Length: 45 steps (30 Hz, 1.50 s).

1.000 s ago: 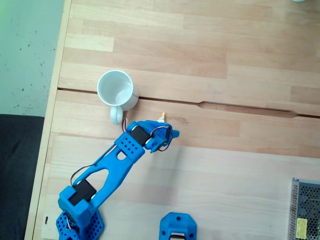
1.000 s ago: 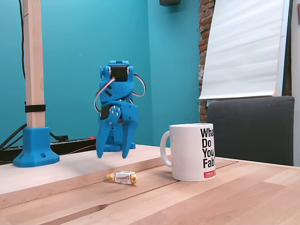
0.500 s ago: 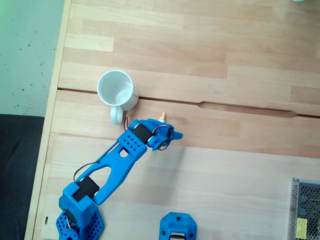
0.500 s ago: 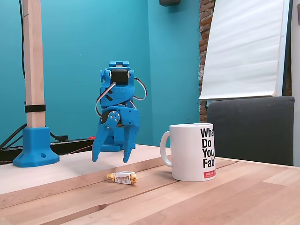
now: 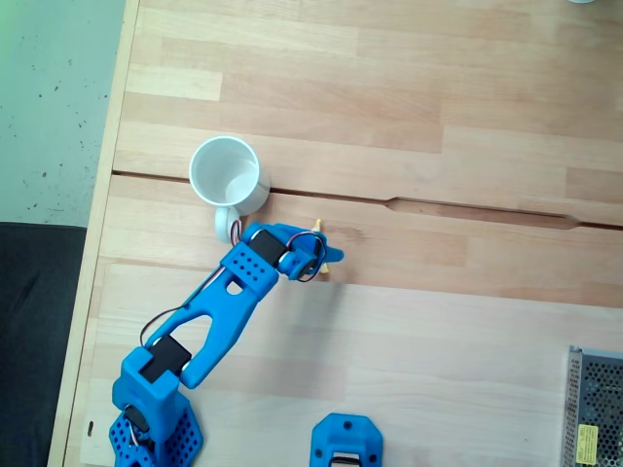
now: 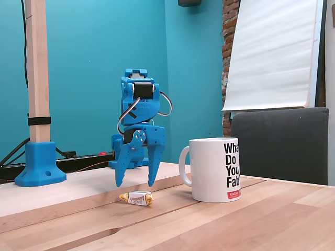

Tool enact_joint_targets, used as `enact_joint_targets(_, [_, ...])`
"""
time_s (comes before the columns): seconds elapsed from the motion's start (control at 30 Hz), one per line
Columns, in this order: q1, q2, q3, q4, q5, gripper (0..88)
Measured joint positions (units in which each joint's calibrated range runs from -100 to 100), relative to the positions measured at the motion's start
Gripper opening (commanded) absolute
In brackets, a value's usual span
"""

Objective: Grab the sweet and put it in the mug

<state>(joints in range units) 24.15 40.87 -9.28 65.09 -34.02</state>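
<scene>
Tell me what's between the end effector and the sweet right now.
Nothing. In a fixed view the open end effector hangs just above the sweet, with bare air between its fingertips and the wrapper on the table.

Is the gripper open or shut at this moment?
Open. In a fixed view the gripper hangs just above the sweet, its two fingers spread with clear space between them, holding nothing.

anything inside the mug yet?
No. In the top-down fixed view the mug shows a bare white inside. The sweet lies on the table beside it, under the open gripper, whose arm covers part of the handle from above.
</scene>
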Motion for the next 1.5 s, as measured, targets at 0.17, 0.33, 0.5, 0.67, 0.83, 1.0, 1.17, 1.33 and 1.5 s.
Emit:
enact_joint_targets(0.17, [0.00,0.00,0.00,0.00,0.00,31.3])
enact_joint_targets(0.33, [0.00,0.00,0.00,0.00,-0.44,31.2])
enact_joint_targets(0.5, [0.00,1.73,-0.72,0.00,-0.44,31.2])
enact_joint_targets(0.67, [0.00,2.91,-1.17,0.00,-0.44,31.2])
enact_joint_targets(0.83, [0.00,3.00,-1.17,0.00,-0.44,31.2])
enact_joint_targets(1.0, [-0.15,3.00,-1.17,0.00,-0.44,31.2])
enact_joint_targets(1.17, [-0.15,3.00,-1.17,0.00,-0.44,31.2])
enact_joint_targets(1.33, [-0.15,3.00,-1.17,0.00,-0.44,31.2])
enact_joint_targets(1.5, [-0.15,3.00,-1.17,0.00,-0.44,31.2])
